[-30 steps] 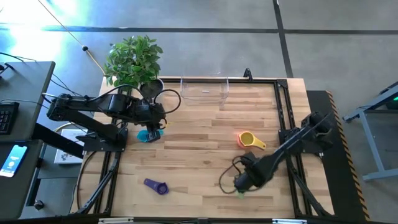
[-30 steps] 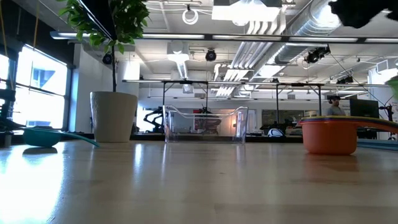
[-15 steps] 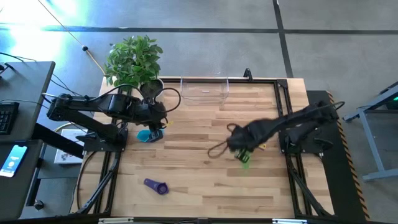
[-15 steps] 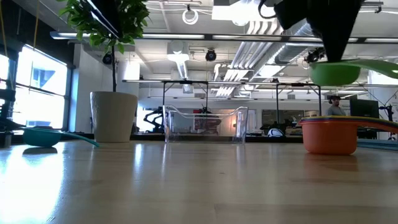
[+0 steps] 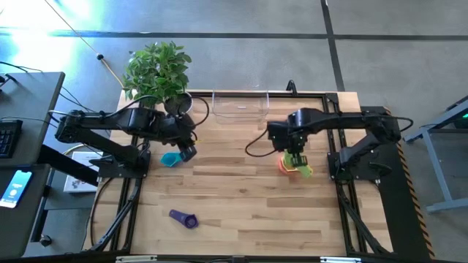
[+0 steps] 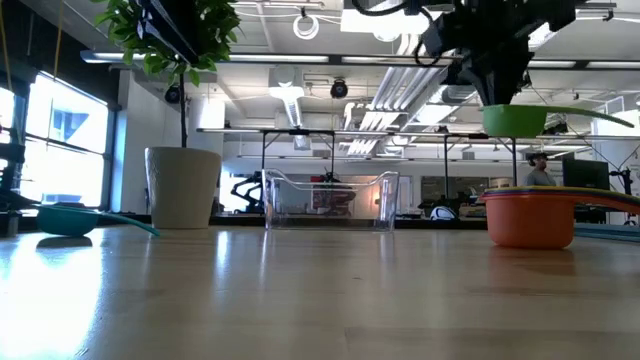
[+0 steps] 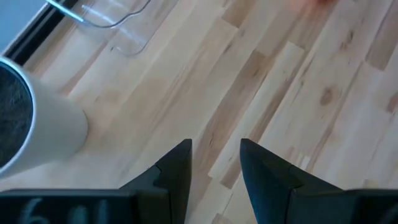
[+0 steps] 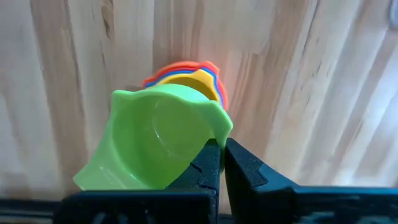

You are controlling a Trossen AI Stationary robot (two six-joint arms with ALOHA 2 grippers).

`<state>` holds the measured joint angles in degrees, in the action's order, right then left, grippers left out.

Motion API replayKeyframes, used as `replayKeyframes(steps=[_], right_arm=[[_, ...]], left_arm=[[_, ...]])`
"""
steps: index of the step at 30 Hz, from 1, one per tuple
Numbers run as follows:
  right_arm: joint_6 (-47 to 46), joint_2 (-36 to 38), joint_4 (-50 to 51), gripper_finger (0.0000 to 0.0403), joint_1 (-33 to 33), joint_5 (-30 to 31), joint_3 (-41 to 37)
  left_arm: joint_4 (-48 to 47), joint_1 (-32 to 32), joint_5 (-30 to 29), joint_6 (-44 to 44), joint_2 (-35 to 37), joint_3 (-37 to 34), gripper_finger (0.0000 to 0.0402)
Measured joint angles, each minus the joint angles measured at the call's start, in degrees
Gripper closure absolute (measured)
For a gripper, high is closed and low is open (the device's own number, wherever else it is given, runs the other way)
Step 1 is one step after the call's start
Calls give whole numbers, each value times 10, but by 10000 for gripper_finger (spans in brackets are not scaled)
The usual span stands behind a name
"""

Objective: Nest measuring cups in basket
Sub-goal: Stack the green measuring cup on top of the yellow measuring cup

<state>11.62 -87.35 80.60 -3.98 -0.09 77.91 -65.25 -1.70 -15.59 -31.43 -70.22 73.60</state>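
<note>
My right gripper (image 5: 295,151) is shut on the green cup (image 8: 155,140) and holds it in the air just above a nested stack of cups (image 5: 294,169) with an orange outer cup (image 6: 530,222) and red, blue and yellow rims (image 8: 186,71). My left gripper (image 7: 214,163) is open over bare wood beside the teal cup (image 5: 170,158), which lies on the table's left side (image 6: 70,218). The purple cup (image 5: 184,218) lies near the table's near edge. The clear basket (image 5: 240,106) stands at the far edge (image 6: 330,200). My right gripper pinches the green cup between its two fingers at the rim (image 8: 214,132) on one side of the bowl, coming from above and pointing down. The cup is lifted clear, its mouth facing up, its flat handle (image 6: 600,112) sticking out level above the stack.
A white pot (image 6: 183,187) with a leafy plant (image 5: 157,66) stands at the far left corner, next to the basket and close to my left arm (image 7: 31,124). Bare wood lies between the stack and the basket. Black frame rails run along the table's edges.
My right gripper has carried the green cup from the near right part of the table up and toward the far edge, and now holds it over the orange stack. The cup has gone from hanging in the air to hanging higher. The stack has kept still.
</note>
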Motion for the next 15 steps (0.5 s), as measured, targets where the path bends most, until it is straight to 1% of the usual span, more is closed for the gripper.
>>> replayKeyframes(steps=[3,6,11,15], right_arm=[[66,0,-9,403,-18,-9,-12],[112,0,-24,403,-27,-17,-28],[168,0,-62,403,-29,-21,-69],[194,-1,-92,403,-28,-20,-98]], left_arm=[[0,5,0,-23,0,0,275],[0,9,0,-34,0,0,275],[0,10,0,-46,0,0,275],[0,10,0,-56,0,0,275]])
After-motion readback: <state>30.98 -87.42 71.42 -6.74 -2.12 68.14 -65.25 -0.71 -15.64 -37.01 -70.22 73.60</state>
